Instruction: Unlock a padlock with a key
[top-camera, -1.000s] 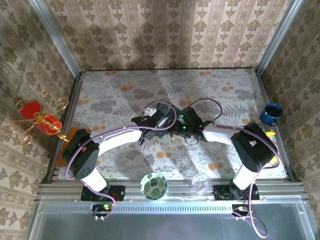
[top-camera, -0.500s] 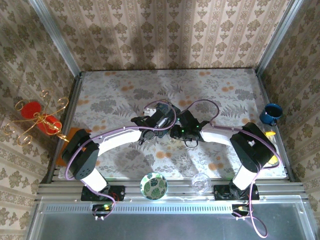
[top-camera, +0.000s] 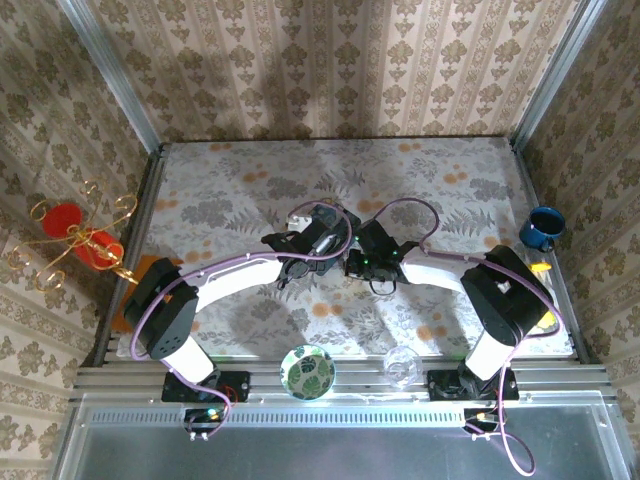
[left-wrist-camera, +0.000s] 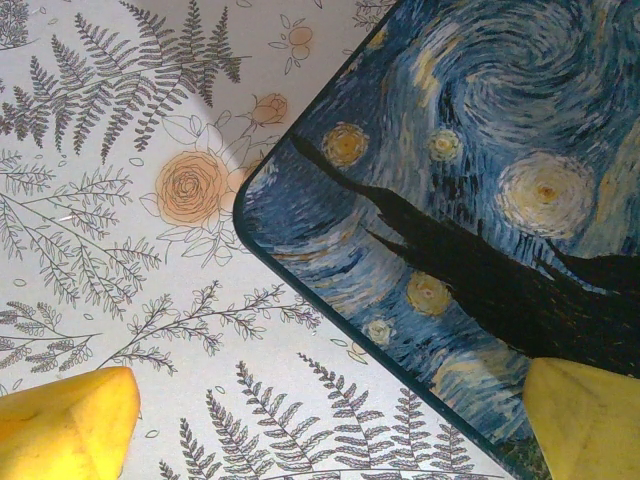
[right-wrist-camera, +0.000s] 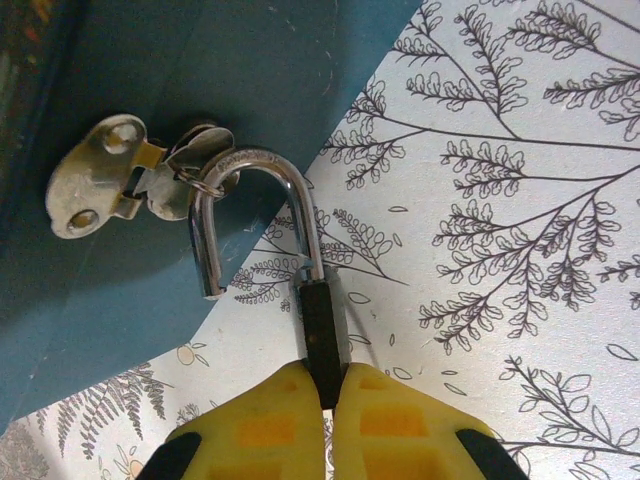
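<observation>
The padlock (right-wrist-camera: 323, 330) is tiny, with a dark body and a silver shackle (right-wrist-camera: 255, 165). The shackle hangs through the metal hasp (right-wrist-camera: 100, 175) on the blue tin (right-wrist-camera: 220, 70), and one of its ends stands free of the body. My right gripper (right-wrist-camera: 328, 400) is shut on the padlock's body, its yellow fingers (right-wrist-camera: 250, 425) pressing both sides. The key is hidden. My left gripper (left-wrist-camera: 325, 420) is open just above a corner of the tin's starry-night lid (left-wrist-camera: 480, 200), one fingertip (left-wrist-camera: 70, 425) over the tablecloth and the other over the lid. Both grippers meet at the table's middle (top-camera: 352, 262).
A blue mug (top-camera: 543, 228) stands at the right edge. A leaf-patterned bowl (top-camera: 307, 371) and a clear glass (top-camera: 402, 366) sit on the near rail. A gold candle holder with red cups (top-camera: 75, 240) hangs off the left side.
My right gripper has closed its fingers onto the padlock's body and shifted slightly. The left arm has not moved.
</observation>
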